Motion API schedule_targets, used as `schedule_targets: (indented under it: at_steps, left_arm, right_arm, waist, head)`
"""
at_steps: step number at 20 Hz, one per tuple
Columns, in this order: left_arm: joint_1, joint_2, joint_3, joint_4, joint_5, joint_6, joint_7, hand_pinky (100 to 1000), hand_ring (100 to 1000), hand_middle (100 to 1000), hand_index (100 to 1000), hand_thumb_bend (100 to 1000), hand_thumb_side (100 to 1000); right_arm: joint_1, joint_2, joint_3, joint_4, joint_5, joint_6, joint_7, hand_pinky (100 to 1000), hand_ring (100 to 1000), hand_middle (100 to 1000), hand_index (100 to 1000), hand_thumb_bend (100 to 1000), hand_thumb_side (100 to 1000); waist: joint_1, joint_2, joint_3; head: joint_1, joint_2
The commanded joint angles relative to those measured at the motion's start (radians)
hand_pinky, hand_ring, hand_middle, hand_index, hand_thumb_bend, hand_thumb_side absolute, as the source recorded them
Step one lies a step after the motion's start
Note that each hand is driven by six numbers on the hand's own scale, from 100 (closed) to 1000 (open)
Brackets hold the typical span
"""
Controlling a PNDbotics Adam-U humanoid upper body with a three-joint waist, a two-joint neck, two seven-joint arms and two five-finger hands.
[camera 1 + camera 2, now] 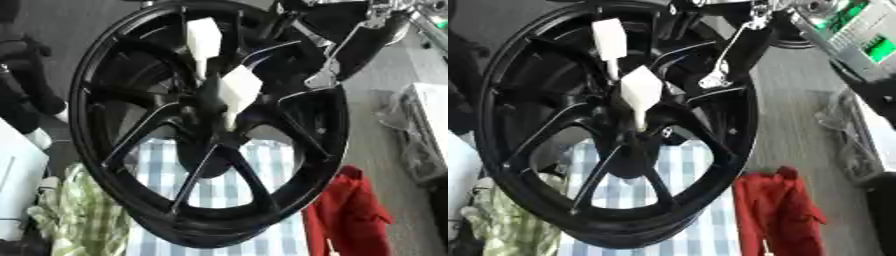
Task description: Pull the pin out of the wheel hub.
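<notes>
right hand (pixel 367 45) fingers look open over the wheel (pixel 210 125) spokes; two white pins (pixel 238 90) left of them could snag coming out

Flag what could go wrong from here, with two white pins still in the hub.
1. Two white pins sit close together, the upper pin and the lower pin; the reaching hand could nudge the wrong one.
2. The right hand comes in at the wheel's upper right, over the spokes, so its fingers could catch on a spoke.
3. The wheel stands tilted; a sideways pull might shift it.
</notes>
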Motion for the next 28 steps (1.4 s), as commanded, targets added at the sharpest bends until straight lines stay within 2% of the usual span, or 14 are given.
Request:
schedule_targets:
  at_steps: [1,14,28]
  left_arm:
    - [-0.013,0.029,0.004,-0.016,-0.001,-0.001,-0.001,753,822,760,801,100,864]
    - [-0.018,0.031,-0.002,-0.012,-0.006,0.002,-0.007,752,819,760,800,100,865]
    - [-0.014,0.034,-0.005,-0.011,-0.008,0.005,-0.011,752,820,761,800,100,872]
  right_arm:
    - [-0.027,-0.003,-0.008,0.002,0.015,-0.013,0.009,891,827,793,845,415,120]
    - [-0.047,0.036,0.007,0.004,0.042,-0.039,0.047,890,818,791,844,414,118]
    - [-0.051,0.064,0.019,0.021,0.040,-0.042,0.077,890,799,792,847,413,111]
  waist:
    - [0.010,-0.018,0.002]
    - [0.002,-0.012,0.013]
    - [-0.009,-0.005,0.023]
  head:
    - [0.002,-0.003]
    - [0.004,-0.008]
    - [-0.003,-0.011]
